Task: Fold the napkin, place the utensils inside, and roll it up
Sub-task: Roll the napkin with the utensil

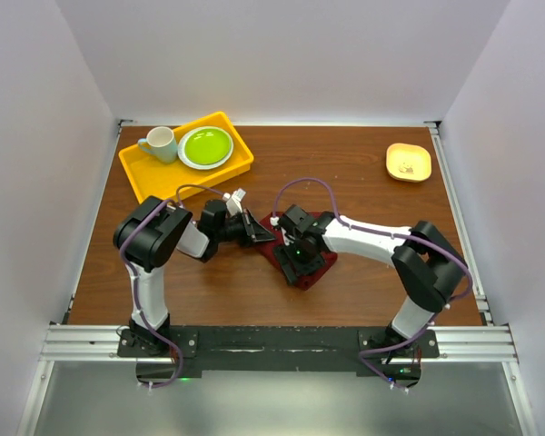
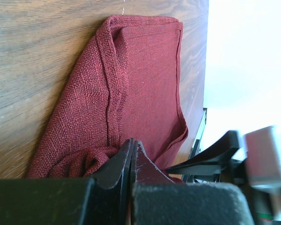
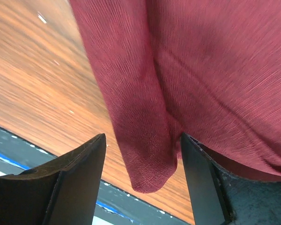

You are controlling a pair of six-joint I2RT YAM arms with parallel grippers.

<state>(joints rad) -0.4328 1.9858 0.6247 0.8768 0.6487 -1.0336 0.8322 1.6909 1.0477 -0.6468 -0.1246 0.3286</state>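
Left wrist view: napkin (image 2: 140, 84) folded, bunched (fork unseen); left tool (image 2: 132, 143) clenched, right tool (image 3: 141, 138) released; rolling seemingly unfinished.

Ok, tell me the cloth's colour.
The napkin is plain dark red, unpatterned; the left wrist view shows it best.

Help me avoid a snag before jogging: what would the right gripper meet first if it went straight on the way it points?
The napkin. A fold of it sits between the open jaws of the right gripper, so it would likely press into that cloth first, though depth is hard to judge.
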